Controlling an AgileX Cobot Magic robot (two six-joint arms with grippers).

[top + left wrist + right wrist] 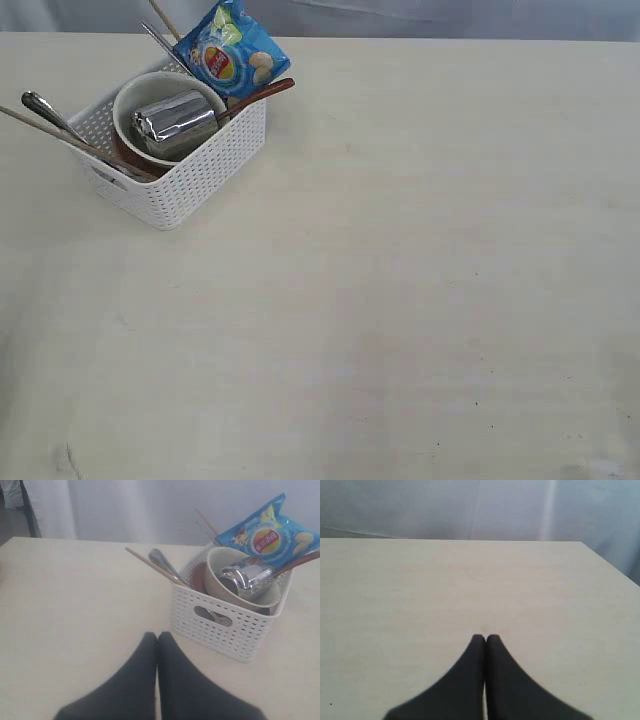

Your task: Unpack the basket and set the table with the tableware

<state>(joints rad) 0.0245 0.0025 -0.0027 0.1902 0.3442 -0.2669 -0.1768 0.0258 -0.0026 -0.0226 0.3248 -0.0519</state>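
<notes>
The white basket (190, 180) (235, 630) stands at the far left of the cream table (400, 300). Inside it a steel cup (175, 120) (247, 577) lies on its side in a cream bowl (140, 95) (220, 587), over a reddish-brown plate (196, 577). A dark red spoon (262, 95), chopsticks (50, 130) (155, 565) and a steel handle (45, 108) (162, 560) stick out over the rim. My left gripper (157, 636) is shut and empty, a short way in front of the basket. My right gripper (485, 638) is shut over bare table. Neither arm shows in the exterior view.
A blue chip bag (232, 50) (267, 535) leans at the basket's far corner. A pale curtain (470, 510) hangs behind the table's far edge. The table's right edge (610, 565) shows in the right wrist view.
</notes>
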